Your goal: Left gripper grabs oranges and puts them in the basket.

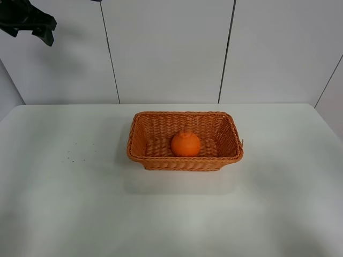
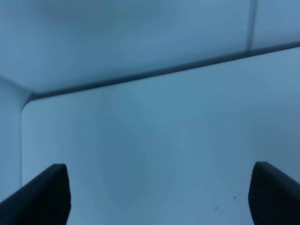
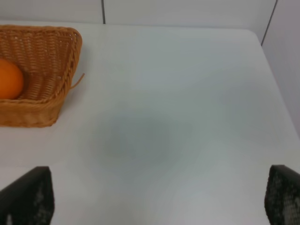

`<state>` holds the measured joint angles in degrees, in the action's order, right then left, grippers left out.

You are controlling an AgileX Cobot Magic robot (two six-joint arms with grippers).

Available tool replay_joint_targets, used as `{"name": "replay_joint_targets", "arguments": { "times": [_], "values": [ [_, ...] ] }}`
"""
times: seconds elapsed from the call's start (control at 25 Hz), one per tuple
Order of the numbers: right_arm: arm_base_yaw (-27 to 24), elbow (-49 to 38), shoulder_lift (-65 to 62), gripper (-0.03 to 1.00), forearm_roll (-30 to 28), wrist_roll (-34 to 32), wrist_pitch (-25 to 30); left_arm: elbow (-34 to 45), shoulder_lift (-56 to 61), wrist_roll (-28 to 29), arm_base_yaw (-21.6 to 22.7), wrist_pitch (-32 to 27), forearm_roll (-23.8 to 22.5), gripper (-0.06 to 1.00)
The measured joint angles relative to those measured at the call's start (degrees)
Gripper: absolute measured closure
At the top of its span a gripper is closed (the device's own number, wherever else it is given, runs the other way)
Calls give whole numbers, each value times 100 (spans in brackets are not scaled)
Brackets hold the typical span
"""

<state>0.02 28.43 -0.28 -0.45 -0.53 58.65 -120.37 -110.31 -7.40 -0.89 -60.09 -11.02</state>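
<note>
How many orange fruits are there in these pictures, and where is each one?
1. The small bright orange fruit lies inside the rectangular orange-brown woven wicker basket, near its middle. No other shows on the white table, and none seems hidden.

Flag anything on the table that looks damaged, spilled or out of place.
A loose strand sticks out at one corner of the basket. Small dark specks dot the table. The orange sits inside the basket.

Left claw [image 2: 159, 194] raised high, spread wide, right claw [image 3: 159, 197] also spread wide
</note>
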Motion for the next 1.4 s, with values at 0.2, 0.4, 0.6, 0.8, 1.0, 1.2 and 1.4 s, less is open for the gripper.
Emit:
{"name": "replay_joint_targets", "arguments": {
  "times": [0.2,0.4,0.6,0.8,1.0,1.2,1.4],
  "values": [
    [0,0,0,27,0,0,0,371,61,-17,237,5,354,8],
    [0,0,0,27,0,0,0,1104,447,-36,242,209,512,8],
    [0,0,0,27,0,0,0,2160,1244,-62,242,727,541,8],
    [0,0,0,27,0,0,0,3319,2393,-86,242,1472,535,8],
    [0,0,0,27,0,0,0,4385,3510,-110,242,2009,431,8],
    [0,0,0,27,0,0,0,5302,4540,-120,242,2427,385,8],
    [0,0,0,27,0,0,0,5872,5421,-102,242,2385,385,8]
  ]
}}
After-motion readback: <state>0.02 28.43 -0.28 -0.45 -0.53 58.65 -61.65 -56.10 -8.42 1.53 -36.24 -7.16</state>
